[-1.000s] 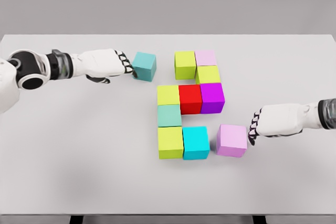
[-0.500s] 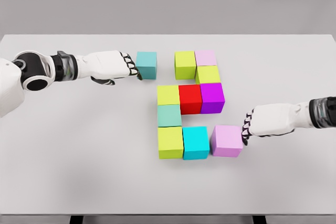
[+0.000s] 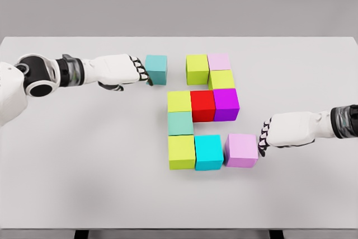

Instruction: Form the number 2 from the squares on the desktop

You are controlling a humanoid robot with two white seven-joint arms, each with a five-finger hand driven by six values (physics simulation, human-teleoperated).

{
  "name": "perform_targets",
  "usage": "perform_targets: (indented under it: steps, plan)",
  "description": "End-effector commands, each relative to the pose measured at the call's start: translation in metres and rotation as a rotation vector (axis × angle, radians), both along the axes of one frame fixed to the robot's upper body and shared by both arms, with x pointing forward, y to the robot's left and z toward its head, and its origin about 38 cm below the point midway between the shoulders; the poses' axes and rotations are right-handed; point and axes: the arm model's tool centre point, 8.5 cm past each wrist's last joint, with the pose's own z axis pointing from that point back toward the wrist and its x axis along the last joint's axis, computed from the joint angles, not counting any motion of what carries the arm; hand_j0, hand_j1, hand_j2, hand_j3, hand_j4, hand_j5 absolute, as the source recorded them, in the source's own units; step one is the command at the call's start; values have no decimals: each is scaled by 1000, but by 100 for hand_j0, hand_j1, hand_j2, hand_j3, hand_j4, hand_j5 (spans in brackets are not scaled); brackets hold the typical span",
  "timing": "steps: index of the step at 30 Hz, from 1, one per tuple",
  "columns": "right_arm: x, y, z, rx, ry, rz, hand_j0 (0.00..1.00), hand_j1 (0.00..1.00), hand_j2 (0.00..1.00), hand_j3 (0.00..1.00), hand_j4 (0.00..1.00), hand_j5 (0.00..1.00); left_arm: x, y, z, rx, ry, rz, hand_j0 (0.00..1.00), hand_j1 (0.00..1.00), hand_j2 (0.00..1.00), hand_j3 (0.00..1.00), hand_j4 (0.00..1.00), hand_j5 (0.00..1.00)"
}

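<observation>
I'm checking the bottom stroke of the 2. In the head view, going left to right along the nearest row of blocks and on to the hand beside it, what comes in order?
yellow-green block → cyan block → pink block → right hand, its fingertips at the pink block's right side.

A white table (image 3: pixel 84 183) fills most of the frame, its far edge running straight across the upper part and its near edge across the bottom. Behind it, along the top of the frame, stands a plain grey wall (image 3: pixel 179 1) that is a little lighter toward the lower corners. The light is soft and even, the shadows on the tabletop faint, and below the near edge at the bottom two dark table supports (image 3: pixel 81 234) show.
</observation>
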Motion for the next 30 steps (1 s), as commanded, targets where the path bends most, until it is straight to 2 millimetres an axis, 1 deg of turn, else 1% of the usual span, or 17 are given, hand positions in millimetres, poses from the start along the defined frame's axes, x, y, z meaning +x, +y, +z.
perform_targets:
  steps: [1,8,10,13,16,19,20,22,24,25,26,28,29,30]
  plan:
    - [0,1,1,5,1,-2,59,59,59,59,59,59,0,-2,1,-8,1,-1,80,80,80,80,80,80]
    - [-1,5,-2,14,10,7,59,59,59,59,59,59,0,-7,1,-10,0,-10,80,80,80,80,80,80]
    - [-1,6,-2,14,9,9,59,59,59,59,59,59,0,-5,0,-9,2,-6,80,80,80,80,80,80]
    - [0,10,-3,18,9,18,59,59,59,59,59,59,1,3,2,-3,-1,8,80,80,80,80,80,80]
    - [0,9,-3,19,9,15,59,59,59,59,59,59,2,18,7,5,-8,34,81,81,81,81,81,81]
    - [2,5,-2,12,3,2,59,59,59,59,59,59,6,35,20,-9,-26,71,81,81,81,81,81,81]
    - [3,4,-1,12,0,-1,59,59,59,59,59,59,8,45,25,-12,-36,95,82,82,82,82,82,82]
    - [6,1,-2,8,0,-12,59,59,59,59,59,59,12,55,31,-20,-45,125,82,82,82,82,82,82]
    - [6,3,-2,10,-1,-10,59,59,59,59,59,59,22,80,24,-9,-23,207,82,82,82,82,82,82]
    - [6,3,-3,9,1,-9,59,59,59,59,59,59,26,87,19,-4,-12,238,82,82,82,82,82,82]
    - [6,4,-3,11,1,-7,59,59,59,59,59,59,31,88,18,-3,-6,252,83,83,83,83,83,83]
    - [6,4,-2,12,-1,-6,59,59,59,59,59,59,39,79,9,-5,23,268,83,83,83,83,83,83]
    - [6,4,-2,12,1,-6,59,59,59,59,59,59,46,71,-1,-3,59,287,83,83,83,83,83,83]
    - [6,4,-2,12,-1,-4,59,59,59,59,59,59,49,67,-4,-4,70,290,83,83,83,83,83,83]
